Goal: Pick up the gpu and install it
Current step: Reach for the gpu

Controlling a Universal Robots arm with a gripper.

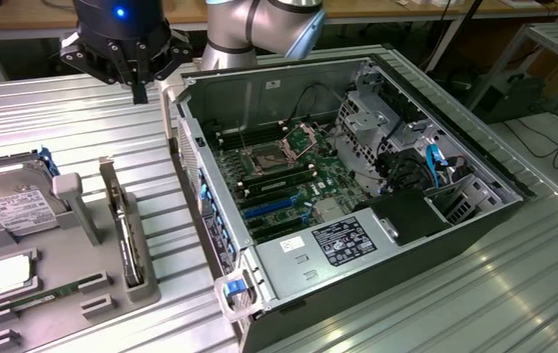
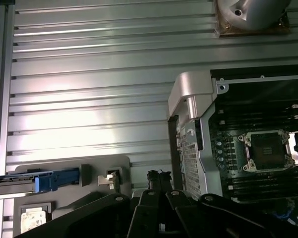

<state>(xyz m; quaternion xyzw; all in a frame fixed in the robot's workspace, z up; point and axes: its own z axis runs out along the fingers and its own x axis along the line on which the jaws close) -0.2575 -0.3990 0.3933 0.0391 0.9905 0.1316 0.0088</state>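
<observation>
gpu (image 1: 125, 234) stands on edge in a slot of the grey holder (image 1: 146, 290), lower left of the exterior view, its silver bracket end pointing up the frame. my claw (image 1: 140, 94) hangs in the upper left of that view, over the ribbed metal table (image 1: 73, 125), just beside the far corner of the open computer case (image 1: 475, 220) and well apart from the gpu. it is clenched and grasps nothing. in the wrist view the claw (image 2: 159, 181) shows dark, its tips pressed together, with the case's motherboard (image 2: 268, 148) and bare cpu socket (image 2: 266, 151) to one side. a hard drive (image 1: 14, 206), a processor chip (image 1: 9, 273) and a green memory stick (image 1: 35, 301) share the holder.
</observation>
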